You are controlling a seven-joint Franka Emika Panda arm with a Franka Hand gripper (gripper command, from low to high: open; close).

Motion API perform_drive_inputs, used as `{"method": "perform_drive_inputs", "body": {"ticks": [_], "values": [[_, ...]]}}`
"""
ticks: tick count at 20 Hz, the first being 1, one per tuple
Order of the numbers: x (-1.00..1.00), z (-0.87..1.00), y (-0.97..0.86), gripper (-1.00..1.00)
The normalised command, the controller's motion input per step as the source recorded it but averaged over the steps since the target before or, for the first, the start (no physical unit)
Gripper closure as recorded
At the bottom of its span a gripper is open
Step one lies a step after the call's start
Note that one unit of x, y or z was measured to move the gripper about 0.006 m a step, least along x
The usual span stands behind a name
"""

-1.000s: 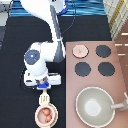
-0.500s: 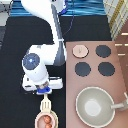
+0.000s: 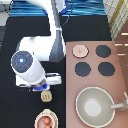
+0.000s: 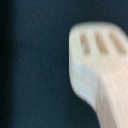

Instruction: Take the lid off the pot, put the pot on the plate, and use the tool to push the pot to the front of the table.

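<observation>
My gripper (image 3: 44, 89) hangs over the black table (image 3: 15, 50) at the exterior view's lower left, shut on the handle of the cream tool (image 3: 46, 96). Its slotted blade (image 4: 97, 47) points toward the exterior view's bottom. Just below the blade stands the small pot (image 3: 45, 121) with reddish balls inside. It rests on the cream plate (image 3: 36, 120), close to the table's front edge. The pinkish-tan lid (image 3: 80, 51) lies on the stove's top-left burner spot, far from the pot.
The brownish-pink stove block (image 3: 118, 60) fills the exterior view's right side, with three black burners (image 3: 83, 69) showing. The large grey-beige sink basin with its faucet sits at the stove's lower part, right of the pot.
The hand with the tool has lifted higher above the table, and the pot on its plate has slid a little nearer the front edge.
</observation>
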Motion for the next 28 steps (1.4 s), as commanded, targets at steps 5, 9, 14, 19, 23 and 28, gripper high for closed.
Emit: {"method": "perform_drive_inputs", "body": {"ticks": [5,9,14,19,23,28], "values": [[-1.00,-0.33,0.23,1.00],[-1.00,-0.92,0.30,1.00],[-1.00,-0.88,0.26,1.00],[-1.00,-0.31,0.32,1.00],[-1.00,0.00,0.41,1.00],[-1.00,0.00,0.36,1.00]]}}
